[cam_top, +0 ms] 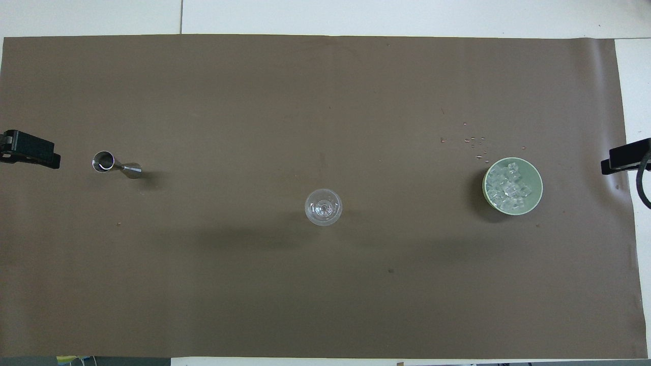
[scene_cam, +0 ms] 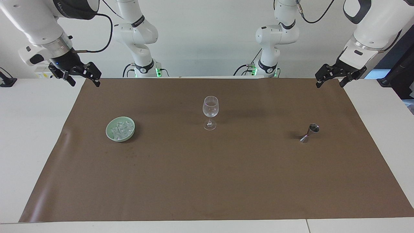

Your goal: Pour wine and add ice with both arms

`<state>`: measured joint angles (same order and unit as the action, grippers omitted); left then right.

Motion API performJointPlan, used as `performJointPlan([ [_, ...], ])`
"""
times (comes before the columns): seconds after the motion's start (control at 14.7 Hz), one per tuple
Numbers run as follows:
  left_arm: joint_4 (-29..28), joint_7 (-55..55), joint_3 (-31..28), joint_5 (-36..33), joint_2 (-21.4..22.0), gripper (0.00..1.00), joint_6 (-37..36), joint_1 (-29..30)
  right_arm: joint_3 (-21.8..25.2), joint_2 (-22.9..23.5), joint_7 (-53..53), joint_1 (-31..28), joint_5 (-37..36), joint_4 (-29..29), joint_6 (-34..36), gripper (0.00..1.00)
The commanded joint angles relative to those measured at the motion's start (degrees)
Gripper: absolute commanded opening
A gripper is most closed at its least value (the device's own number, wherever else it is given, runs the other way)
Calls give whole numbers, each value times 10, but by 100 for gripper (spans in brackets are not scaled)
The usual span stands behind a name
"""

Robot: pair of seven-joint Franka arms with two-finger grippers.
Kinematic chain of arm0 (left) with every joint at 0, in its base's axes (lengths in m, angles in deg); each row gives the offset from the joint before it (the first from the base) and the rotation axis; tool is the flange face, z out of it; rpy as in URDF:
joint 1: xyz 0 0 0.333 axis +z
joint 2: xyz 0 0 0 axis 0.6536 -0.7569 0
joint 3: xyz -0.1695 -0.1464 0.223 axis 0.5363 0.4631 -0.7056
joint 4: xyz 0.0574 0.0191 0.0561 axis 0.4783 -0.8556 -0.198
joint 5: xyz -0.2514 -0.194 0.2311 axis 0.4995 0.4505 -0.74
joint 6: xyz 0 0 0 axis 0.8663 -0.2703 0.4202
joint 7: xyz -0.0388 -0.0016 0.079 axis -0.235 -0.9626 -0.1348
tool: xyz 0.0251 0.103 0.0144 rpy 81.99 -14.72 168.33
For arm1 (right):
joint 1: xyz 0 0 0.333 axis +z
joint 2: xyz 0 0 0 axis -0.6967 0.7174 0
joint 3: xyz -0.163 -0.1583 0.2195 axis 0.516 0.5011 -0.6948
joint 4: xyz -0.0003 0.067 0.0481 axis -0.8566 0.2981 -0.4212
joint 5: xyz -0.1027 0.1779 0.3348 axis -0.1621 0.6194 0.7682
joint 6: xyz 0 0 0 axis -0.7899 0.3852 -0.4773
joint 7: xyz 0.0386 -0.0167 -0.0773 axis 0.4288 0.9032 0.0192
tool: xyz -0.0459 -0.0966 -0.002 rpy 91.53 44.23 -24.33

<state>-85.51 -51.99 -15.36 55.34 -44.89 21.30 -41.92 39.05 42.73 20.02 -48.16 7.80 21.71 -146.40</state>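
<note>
- Nothing begun, I'd say: left gripper [scene_cam: 333, 78] and right gripper [scene_cam: 81, 77] hang wide open and empty at the counter's [scene_cam: 38, 136] robot-side corners.
- Ice [scene_cam: 121, 128] sits heaped in the bowl [scene_cam: 110, 133]; glass [scene_cam: 210, 111] mid-mat, jigger [scene_cam: 309, 133] toward the left arm's end.
- Next likely: left gripper down onto the jigger.
</note>
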Motion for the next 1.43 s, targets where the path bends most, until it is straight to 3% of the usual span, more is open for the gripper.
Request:
performJointPlan([
  [0.0, -12, 6, -4, 0, 13, 100, -4, -2, -2, -3, 2, 2, 1, 2, -5, 100],
  [1.36, -13, 11, 0, 0, 13, 100, -18, -18, -1, -4, 0, -1, 1, 6, 1, 100],
])
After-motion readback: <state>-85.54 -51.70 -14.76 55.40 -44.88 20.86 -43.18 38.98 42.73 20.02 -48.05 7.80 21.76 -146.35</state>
